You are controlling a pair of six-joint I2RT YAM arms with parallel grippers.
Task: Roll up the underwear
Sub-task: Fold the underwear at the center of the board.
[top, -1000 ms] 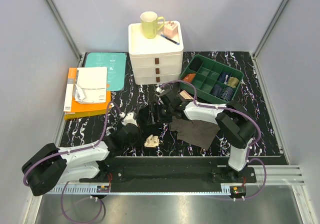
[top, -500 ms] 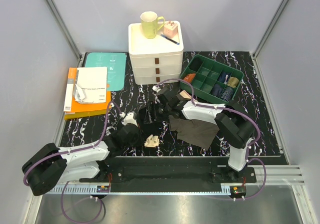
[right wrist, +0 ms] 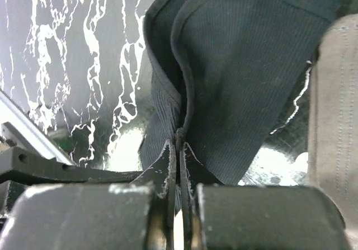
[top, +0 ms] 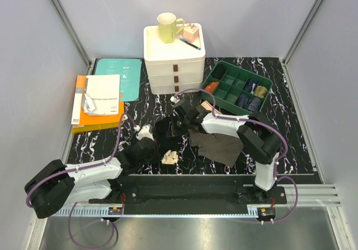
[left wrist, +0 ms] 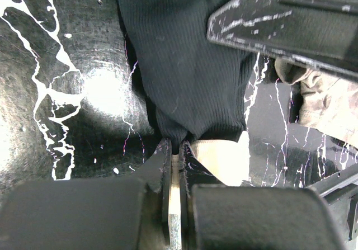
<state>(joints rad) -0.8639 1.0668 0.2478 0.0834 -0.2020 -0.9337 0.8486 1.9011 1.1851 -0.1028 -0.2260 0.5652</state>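
Looking down from above, the black briefs (top: 165,133) lie mid-table, bunched between the two arms. The left claw (top: 154,144) bites their edge at the 8 o'clock side and the right claw (top: 178,127) bites at the 2 o'clock side, while the cloth's long axis runs roughly from 12 to 6 o'clock. Both claws are equally close, each touching it. The olive briefs (top: 219,145) lie flat just beside them at 4 o'clock, under the right arm and nearer to it. At 1 o'clock sits a green tray (top: 246,72). Its right-hand compartments hold sock bundles (top: 251,90), one left compartment holds something orange, and the rest are too dark to read. I judge any roll must turn along that 8-to-2 line, which needs both grips to move together.

From the left wrist, the left claw (left wrist: 175,149) is pinched narrow on the black briefs (left wrist: 190,76), which spread away toward 12 o'clock. A small beige cloth (left wrist: 221,157) shows just at its 3 o'clock side.

From the right wrist, the right claw (right wrist: 179,141) is closed tight on a doubled fold of the black briefs (right wrist: 240,65), which rise toward 1 o'clock. A beige band (right wrist: 335,121) stands at 3 o'clock, and I cannot tell which pair it belongs to.
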